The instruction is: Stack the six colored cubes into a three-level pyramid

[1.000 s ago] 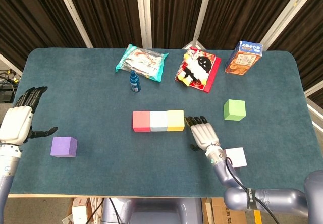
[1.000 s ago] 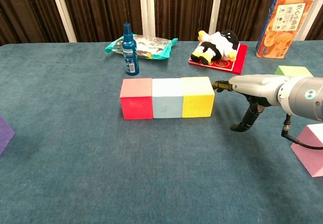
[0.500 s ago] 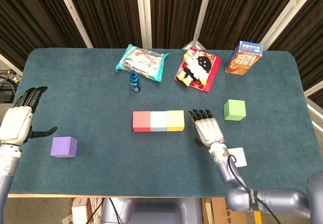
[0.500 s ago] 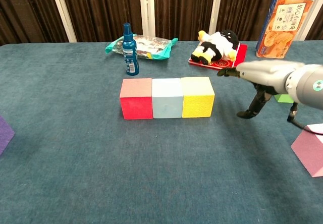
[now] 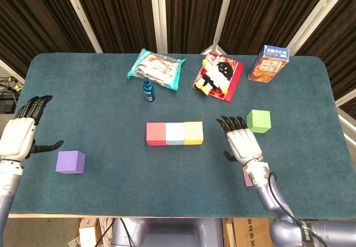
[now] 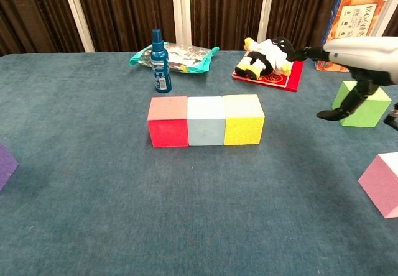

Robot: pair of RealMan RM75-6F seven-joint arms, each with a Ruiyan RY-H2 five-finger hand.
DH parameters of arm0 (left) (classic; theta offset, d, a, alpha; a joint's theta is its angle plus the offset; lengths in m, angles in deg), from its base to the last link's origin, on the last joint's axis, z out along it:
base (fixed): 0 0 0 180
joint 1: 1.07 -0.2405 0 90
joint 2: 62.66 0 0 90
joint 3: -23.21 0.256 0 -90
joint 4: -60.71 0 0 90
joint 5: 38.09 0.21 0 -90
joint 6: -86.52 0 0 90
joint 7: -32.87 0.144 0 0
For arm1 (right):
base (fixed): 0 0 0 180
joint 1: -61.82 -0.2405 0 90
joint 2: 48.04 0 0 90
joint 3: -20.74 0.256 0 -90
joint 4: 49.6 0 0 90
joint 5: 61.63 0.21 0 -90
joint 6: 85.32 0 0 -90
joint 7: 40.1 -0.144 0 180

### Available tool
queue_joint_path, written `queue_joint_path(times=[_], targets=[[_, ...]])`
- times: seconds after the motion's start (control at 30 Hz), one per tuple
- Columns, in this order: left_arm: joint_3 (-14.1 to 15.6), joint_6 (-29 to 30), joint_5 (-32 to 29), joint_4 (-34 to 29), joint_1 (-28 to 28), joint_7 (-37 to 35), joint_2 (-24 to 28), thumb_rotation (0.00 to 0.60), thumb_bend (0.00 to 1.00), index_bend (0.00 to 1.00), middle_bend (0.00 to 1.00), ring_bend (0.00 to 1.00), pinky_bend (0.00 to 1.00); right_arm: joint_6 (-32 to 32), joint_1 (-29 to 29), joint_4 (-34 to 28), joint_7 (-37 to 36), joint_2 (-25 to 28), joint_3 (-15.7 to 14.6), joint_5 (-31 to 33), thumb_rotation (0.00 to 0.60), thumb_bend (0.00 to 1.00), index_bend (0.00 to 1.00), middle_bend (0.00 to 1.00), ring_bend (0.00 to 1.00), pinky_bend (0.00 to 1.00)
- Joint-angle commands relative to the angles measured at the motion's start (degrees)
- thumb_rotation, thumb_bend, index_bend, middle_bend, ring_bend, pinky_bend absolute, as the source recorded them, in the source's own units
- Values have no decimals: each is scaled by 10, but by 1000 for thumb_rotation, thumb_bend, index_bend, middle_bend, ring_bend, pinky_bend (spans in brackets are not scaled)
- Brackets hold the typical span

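A red cube (image 5: 156, 134), a light blue cube (image 5: 174, 133) and a yellow cube (image 5: 193, 133) stand in a touching row mid-table; the chest view shows them as red cube (image 6: 168, 122), light blue cube (image 6: 206, 120), yellow cube (image 6: 243, 120). A green cube (image 5: 258, 121) sits to the right, green cube (image 6: 362, 104). A pink cube (image 6: 382, 184) lies near the front right, mostly hidden under my right hand (image 5: 241, 141) in the head view. That hand is open, raised, holding nothing. A purple cube (image 5: 70, 162) lies at the front left beside my open left hand (image 5: 23, 130).
At the back of the table (image 5: 111, 97) lie a snack bag (image 5: 156, 68), a blue spray bottle (image 5: 148, 89), a plush toy on a red card (image 5: 218, 74) and an orange carton (image 5: 268, 63).
My right hand has lifted away from the yellow cube and moved right toward the green cube, now covering the pink cube in the head view. The left hand and cubes stayed put.
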Motion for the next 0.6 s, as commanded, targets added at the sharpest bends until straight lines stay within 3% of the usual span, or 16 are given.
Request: queue_joint_path(times=[0.03,0.3,0.6], targets=[[1,-1,3,-1,0,1,0,600,142,0,54,36,109,4,21,-27,-19,26,-15,-32,600,329,0,53,28,0],[1,4,9,-4,-2,1,1,600,142,0,54,36,109,-6,57,-78,-46,81,-54,-94,600,327,0,29,8,0],[1,9,16,-8,-4,2,3,600,142,0,54,36,109,-49,79,-67,-29,86,-111,-135,600,322,0,0,0,0]])
